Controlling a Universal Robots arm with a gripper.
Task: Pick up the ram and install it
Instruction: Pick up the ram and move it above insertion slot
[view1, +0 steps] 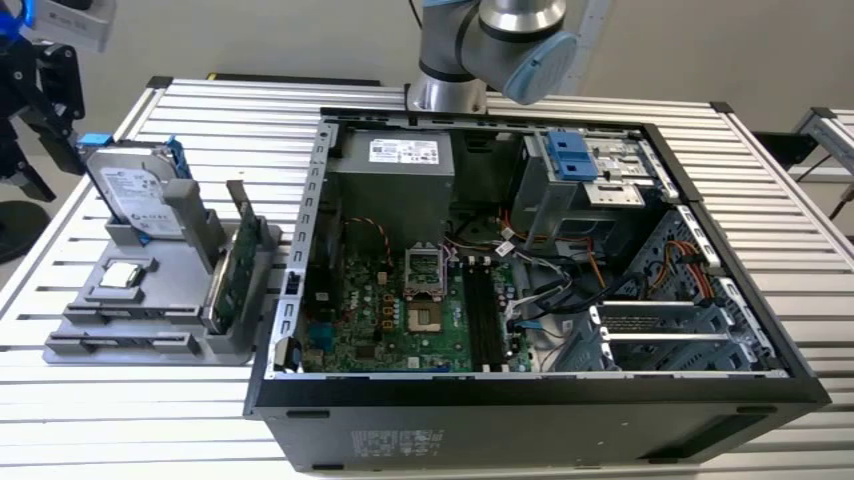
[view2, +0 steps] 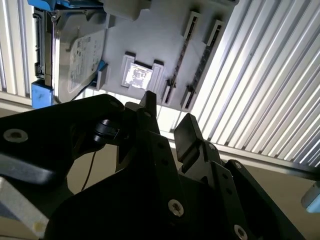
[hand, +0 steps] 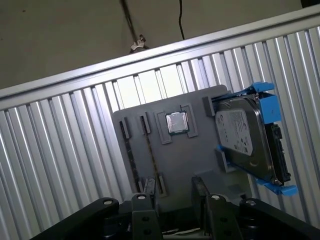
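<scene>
**A:** On the table (view1: 120, 400), at the exterior view's left, what does the grey tray (view1: 80, 345) hold?

**B:** From the left: the drive (view1: 134, 190) propped up, a chip (view1: 120, 275) lying flat, then the green card (view1: 234, 280) standing on edge. In the first wrist view the ram (hand: 150, 150) stands in its own slot left of the chip, just beside another slot and parallel to it.

**A:** So it isn't picked up yet?

**B:** No. It sits in the tray, well apart from the case (view1: 534, 420) at the right, where the board shows long dark slots (view1: 483, 315).

**A:** And the gripper?

**B:** In the first wrist view the gripper (hand: 172, 190) has its fingers spread, with nothing between them. It touches neither the ram nor the tray, as far as I can see. It hangs well above the table.

**A:** Which way does the ram lie from it?

**B:** Ahead of it, a little to one side of the gap. The ram's long axis runs roughly toward the gripper, so I judge that the fingers open across its thin faces. The slot next door is close enough to snag.
</scene>
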